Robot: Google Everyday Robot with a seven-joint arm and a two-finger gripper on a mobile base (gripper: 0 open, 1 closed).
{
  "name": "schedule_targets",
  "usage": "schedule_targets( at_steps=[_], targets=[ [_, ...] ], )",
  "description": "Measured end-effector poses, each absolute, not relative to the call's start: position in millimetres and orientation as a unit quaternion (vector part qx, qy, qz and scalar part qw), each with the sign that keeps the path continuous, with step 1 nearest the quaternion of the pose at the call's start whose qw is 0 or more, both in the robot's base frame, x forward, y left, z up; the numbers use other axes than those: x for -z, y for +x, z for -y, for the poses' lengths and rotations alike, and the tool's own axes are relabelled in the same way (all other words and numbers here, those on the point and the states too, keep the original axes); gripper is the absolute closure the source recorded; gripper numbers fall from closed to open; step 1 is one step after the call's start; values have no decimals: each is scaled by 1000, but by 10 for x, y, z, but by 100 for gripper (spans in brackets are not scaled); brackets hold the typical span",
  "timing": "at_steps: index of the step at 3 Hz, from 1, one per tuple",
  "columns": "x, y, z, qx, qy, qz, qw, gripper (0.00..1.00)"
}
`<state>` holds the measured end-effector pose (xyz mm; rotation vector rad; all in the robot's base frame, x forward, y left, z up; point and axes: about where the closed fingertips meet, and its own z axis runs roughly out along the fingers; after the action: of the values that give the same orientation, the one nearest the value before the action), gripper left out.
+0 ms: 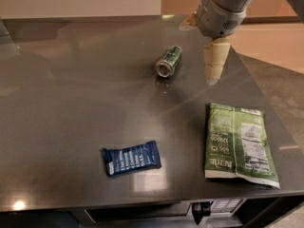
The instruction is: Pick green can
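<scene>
The green can (pixel 168 61) lies on its side on the dark grey table (pixel 71 103), toward the back middle, its shiny silver end facing the front. My gripper (pixel 213 75) hangs from the grey arm at the upper right, its pale fingers pointing down above the table. It is to the right of the can and apart from it, holding nothing that I can see.
A flat green-and-white snack bag (pixel 239 144) lies at the front right. A dark blue snack bar wrapper (pixel 131 158) lies at the front middle. The table's right edge runs diagonally behind the bag, with pale floor beyond.
</scene>
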<state>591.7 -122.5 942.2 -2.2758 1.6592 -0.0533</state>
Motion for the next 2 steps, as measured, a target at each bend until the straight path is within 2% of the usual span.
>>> schedule_targets(
  at_steps=[2],
  targets=[
    [-9161, 6456, 923, 39, -860, -487, 148, 0]
  ],
)
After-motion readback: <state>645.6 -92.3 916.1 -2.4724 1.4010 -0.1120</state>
